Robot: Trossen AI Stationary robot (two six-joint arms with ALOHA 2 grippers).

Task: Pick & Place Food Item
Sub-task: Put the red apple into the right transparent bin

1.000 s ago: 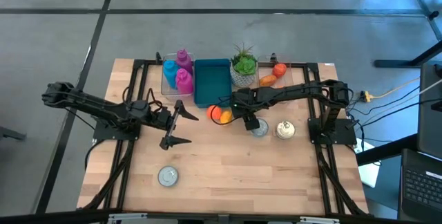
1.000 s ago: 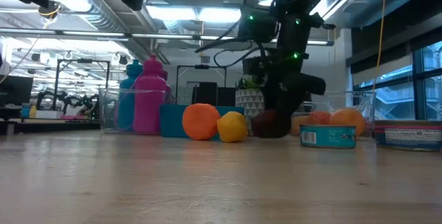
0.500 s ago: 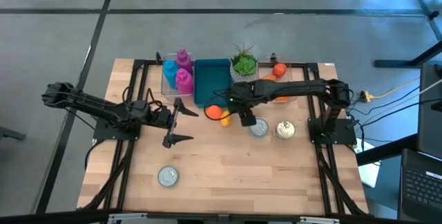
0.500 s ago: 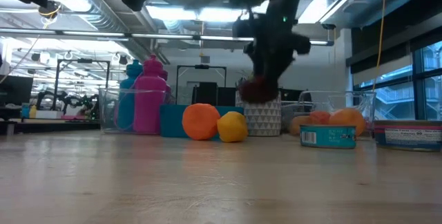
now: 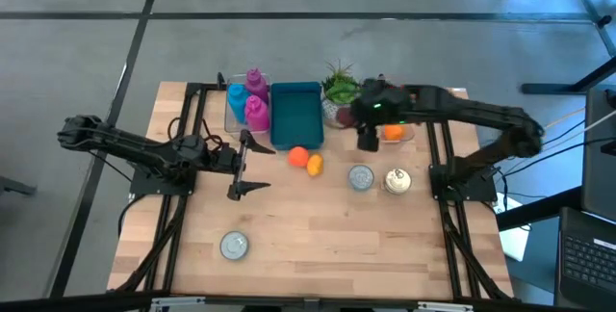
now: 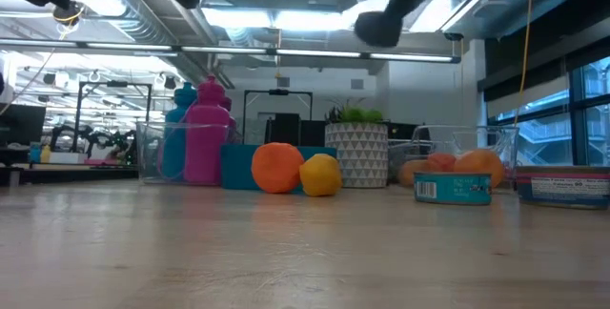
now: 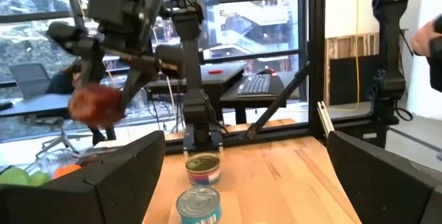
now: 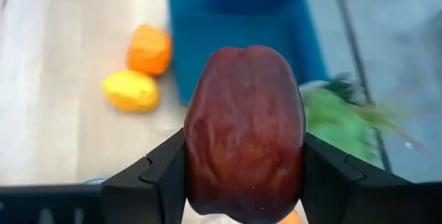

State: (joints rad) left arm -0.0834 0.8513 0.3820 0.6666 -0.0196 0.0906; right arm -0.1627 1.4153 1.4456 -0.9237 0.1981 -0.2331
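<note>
A dark red apple-like fruit sits between the fingers of my right gripper, high above the table near the potted plant; the left wrist view also shows the fruit in the air. An orange and a yellow fruit lie on the table in front of the blue tray. My left gripper hovers open over the table's left half, with nothing between its fingers. My right gripper pinches the red fruit by its two opposite sides between its two fingers. The fingers slant down from above. The fruit is lifted clear, well above the table, and its rounded end sticks out past the fingertips.
Two tins stand right of centre and a third near the front left. A clear box with pink and blue bottles stands left of the tray; a clear container with orange fruit is at the far right.
My right gripper has risen steeply from table height beside the tins and moved toward the far right, carrying the red fruit, which went from resting on the table to hanging clear high above it. The left gripper has rolled a little in place.
</note>
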